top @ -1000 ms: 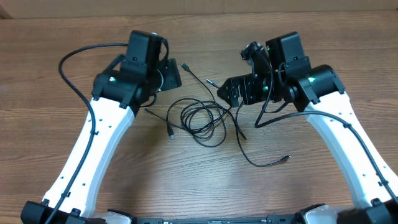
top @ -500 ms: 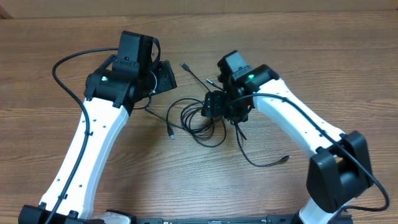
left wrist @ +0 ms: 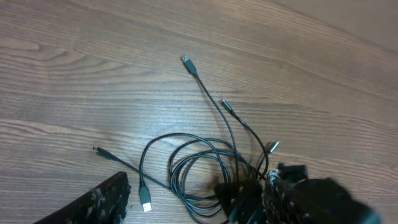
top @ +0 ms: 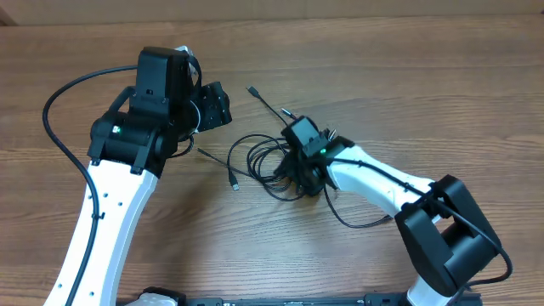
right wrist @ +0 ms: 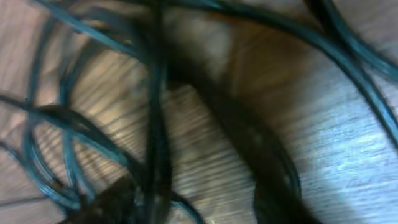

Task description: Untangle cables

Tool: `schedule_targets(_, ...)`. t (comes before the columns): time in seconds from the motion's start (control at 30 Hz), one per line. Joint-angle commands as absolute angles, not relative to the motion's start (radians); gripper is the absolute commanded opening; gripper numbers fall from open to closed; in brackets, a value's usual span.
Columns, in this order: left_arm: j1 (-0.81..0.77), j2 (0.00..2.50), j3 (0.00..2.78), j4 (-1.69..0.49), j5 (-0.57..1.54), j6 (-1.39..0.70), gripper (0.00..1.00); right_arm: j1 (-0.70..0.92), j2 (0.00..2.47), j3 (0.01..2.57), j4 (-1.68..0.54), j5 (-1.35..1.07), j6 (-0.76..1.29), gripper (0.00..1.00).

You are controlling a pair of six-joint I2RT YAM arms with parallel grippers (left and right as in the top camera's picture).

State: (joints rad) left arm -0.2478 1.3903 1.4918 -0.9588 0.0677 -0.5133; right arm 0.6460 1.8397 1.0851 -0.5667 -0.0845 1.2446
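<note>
Several thin black cables (top: pixel 263 157) lie looped in one tangle on the wooden table, with loose plug ends (top: pixel 252 89) sticking out of it. My right gripper (top: pixel 302 170) is pressed down into the tangle's right side. Its wrist view is a blurred close-up of cable strands (right wrist: pixel 155 93) across the jaws, so a grip cannot be made out. My left gripper (top: pixel 214 106) hovers up and left of the tangle, open and holding nothing. In its wrist view both fingers show, at the bottom left and bottom right, with the cables (left wrist: pixel 205 162) and the right gripper (left wrist: pixel 283 193) beyond.
A USB plug (top: pixel 235 184) lies left of the loops. One cable end (top: pixel 391 217) trails off to the lower right. The left arm's own thick cable (top: pixel 64 93) arcs over the table's left side. The table's far edge (top: pixel 340 10) runs along the top.
My right arm has swung left and down into the tangle, and its jaws have narrowed. My left arm has pulled back to the left, away from the cables.
</note>
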Motion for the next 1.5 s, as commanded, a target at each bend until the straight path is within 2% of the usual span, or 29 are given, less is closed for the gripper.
schedule_targets(0.0,-0.242,1.372,1.494,-0.962,0.071,-0.49,0.69,0.666,1.841,1.071,-0.535,-0.065,1.316,0.3)
schedule_targets(0.03,-0.242,1.372,1.494,-0.962,0.071,-0.49,0.69,0.667,1.841,1.071,-0.527,-0.065,1.312,0.15)
schedule_targets(0.07,-0.242,1.372,1.494,-0.962,0.071,-0.49,0.69,0.667,1.841,1.072,-0.515,-0.066,1.303,0.04)
schedule_targets(0.13,-0.242,1.372,1.494,-0.964,0.071,-0.49,0.69,0.667,1.841,1.073,-0.465,-0.076,1.224,0.04)
schedule_targets(0.23,-0.242,1.372,1.494,-0.97,0.071,-0.477,0.7,0.667,1.839,1.083,-0.316,-0.15,0.954,0.04)
schedule_targets(0.3,-0.242,1.372,1.494,-0.973,0.071,-0.466,0.7,0.667,1.832,1.108,-0.286,-0.187,0.857,0.04)
schedule_targets(0.6,-0.242,1.372,1.494,-0.975,0.07,-0.448,0.72,0.667,1.684,1.198,-0.367,-0.188,0.595,0.04)
schedule_targets(0.73,-0.242,1.372,1.494,-0.984,0.071,-0.448,0.77,0.667,1.552,1.198,-0.436,-0.184,0.471,0.04)
schedule_targets(1.03,-0.247,1.372,1.494,-0.999,0.252,-0.219,0.79,0.669,1.306,1.198,-0.524,-0.188,0.462,0.04)
schedule_targets(1.47,-0.249,1.372,1.494,-0.999,0.401,-0.205,0.75,0.669,1.219,1.199,-0.522,-0.188,0.467,0.04)
